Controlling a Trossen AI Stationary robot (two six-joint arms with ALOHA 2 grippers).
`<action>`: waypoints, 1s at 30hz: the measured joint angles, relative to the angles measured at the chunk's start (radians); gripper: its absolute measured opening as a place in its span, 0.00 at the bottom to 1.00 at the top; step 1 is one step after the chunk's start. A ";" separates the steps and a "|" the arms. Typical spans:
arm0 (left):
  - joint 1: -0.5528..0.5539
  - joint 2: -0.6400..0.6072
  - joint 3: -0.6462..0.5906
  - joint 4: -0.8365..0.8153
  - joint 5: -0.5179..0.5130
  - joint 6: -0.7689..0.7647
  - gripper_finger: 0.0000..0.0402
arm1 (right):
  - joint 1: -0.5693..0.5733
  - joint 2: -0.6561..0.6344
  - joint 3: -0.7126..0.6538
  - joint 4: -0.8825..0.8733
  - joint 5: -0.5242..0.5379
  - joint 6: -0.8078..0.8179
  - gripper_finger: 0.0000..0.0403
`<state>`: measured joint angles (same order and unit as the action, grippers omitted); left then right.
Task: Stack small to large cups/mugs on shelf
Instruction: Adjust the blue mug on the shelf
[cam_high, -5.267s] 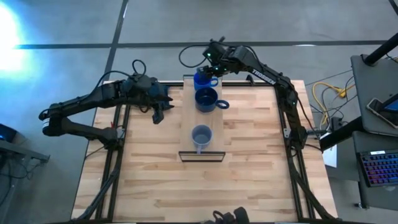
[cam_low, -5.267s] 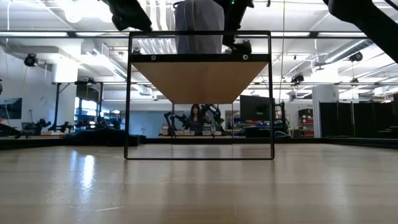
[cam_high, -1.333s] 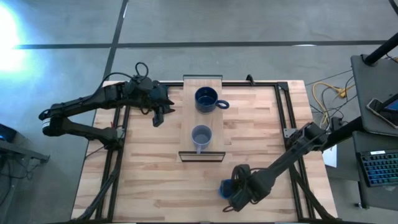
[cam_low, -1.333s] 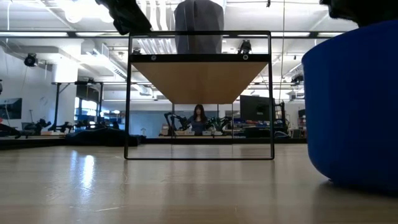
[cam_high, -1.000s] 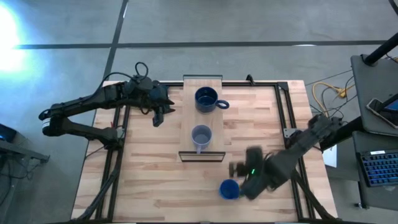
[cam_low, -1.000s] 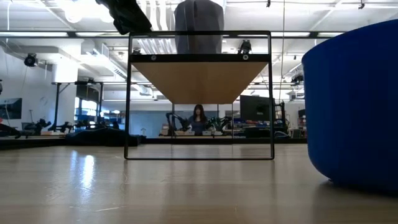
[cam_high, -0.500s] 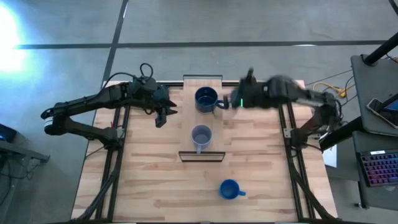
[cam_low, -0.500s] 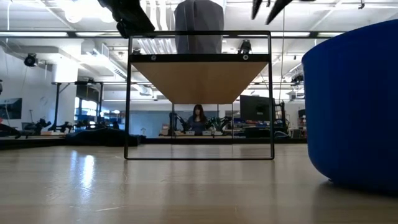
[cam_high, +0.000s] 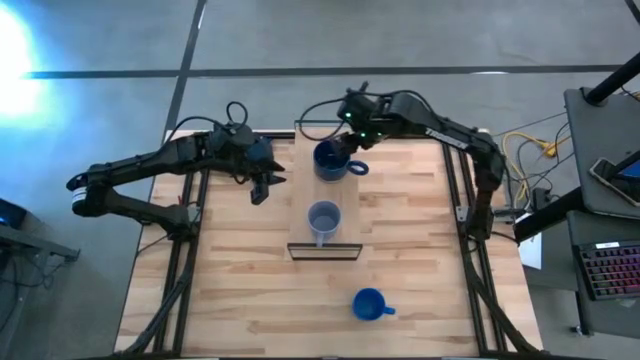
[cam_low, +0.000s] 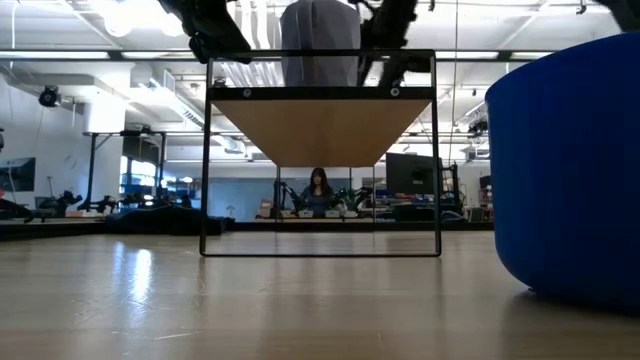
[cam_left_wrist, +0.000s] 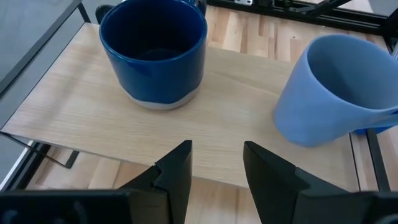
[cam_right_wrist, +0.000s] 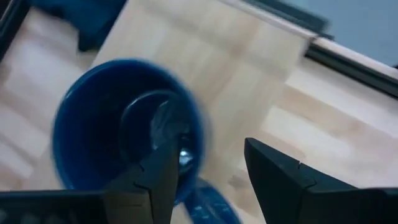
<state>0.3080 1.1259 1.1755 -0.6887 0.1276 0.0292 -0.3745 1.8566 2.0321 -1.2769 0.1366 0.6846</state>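
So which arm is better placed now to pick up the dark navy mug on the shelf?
The right. Its open gripper hangs right over the navy mug and its handle, on the shelf. The left gripper, also open, waits beside the shelf, off to the side.

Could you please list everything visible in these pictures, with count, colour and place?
Dark navy mug: one, on the shelf's far end.
Grey-blue mug: one, on the shelf's near half.
Bright blue mug: one, on the tabletop near the front edge, off the shelf.
Shelf: one, light wood with dark frame, mid-table.
Table: one, butcher-block top.
Person: one, far off in the room behind.
Left gripper: dark, open, left of the shelf.
Right gripper: dark, open, over the dark navy mug's rim.
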 joint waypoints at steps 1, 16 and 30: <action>0.000 0.000 -0.001 0.000 -0.001 0.000 0.32 | -0.003 0.016 0.017 -0.006 -0.016 -0.018 0.44; 0.009 0.000 -0.003 0.000 -0.011 -0.022 0.32 | -0.013 0.167 0.155 -0.091 -0.060 -0.145 0.41; 0.013 0.000 -0.004 0.000 -0.012 -0.024 0.32 | -0.063 0.170 0.170 -0.020 -0.075 -0.242 0.05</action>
<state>0.3214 1.1255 1.1717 -0.6884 0.1158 0.0054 -0.4376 2.0263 2.2024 -1.2965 0.0618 0.4422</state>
